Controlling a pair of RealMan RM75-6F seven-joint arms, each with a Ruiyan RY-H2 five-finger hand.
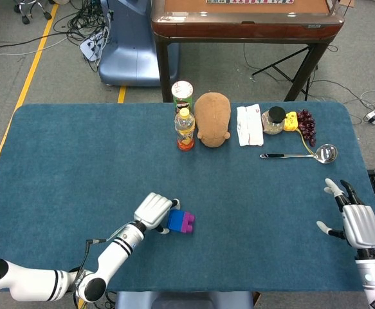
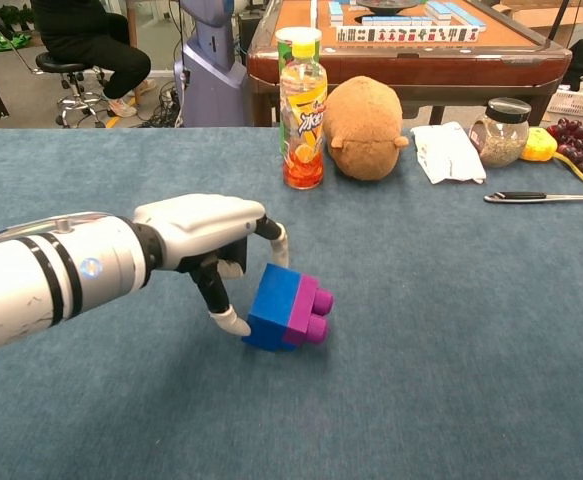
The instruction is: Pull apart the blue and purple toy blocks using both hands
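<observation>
The blue block (image 2: 276, 304) and the purple block (image 2: 309, 310) lie joined together on the blue tabletop (image 1: 251, 193), near its middle, a little towards the front edge, with the purple one on the side away from the left hand (image 2: 206, 240). The left hand reaches in from the left and closes on the blue block: its fingers (image 2: 279, 243) come down behind the far side while the thumb (image 2: 229, 319) presses the near lower corner, so the block is pinched between them. In the head view the same left hand (image 1: 154, 211) covers the left end of the blue block (image 1: 175, 221), and the purple block (image 1: 188, 223) sticks out to the right.

The right hand (image 1: 356, 220) hovers well apart at the tabletop's right front edge, its fingers (image 1: 335, 190) spread and holding nothing.

Along the far side of the tabletop stand a chip can (image 1: 182, 95) and a juice bottle (image 2: 302, 108), beside a brown plush toy (image 2: 365, 128), a folded white cloth (image 2: 448, 152), a glass jar (image 2: 498, 131), a yellow item (image 2: 539, 145), grapes (image 2: 579, 139) and a ladle (image 1: 301, 154).
</observation>
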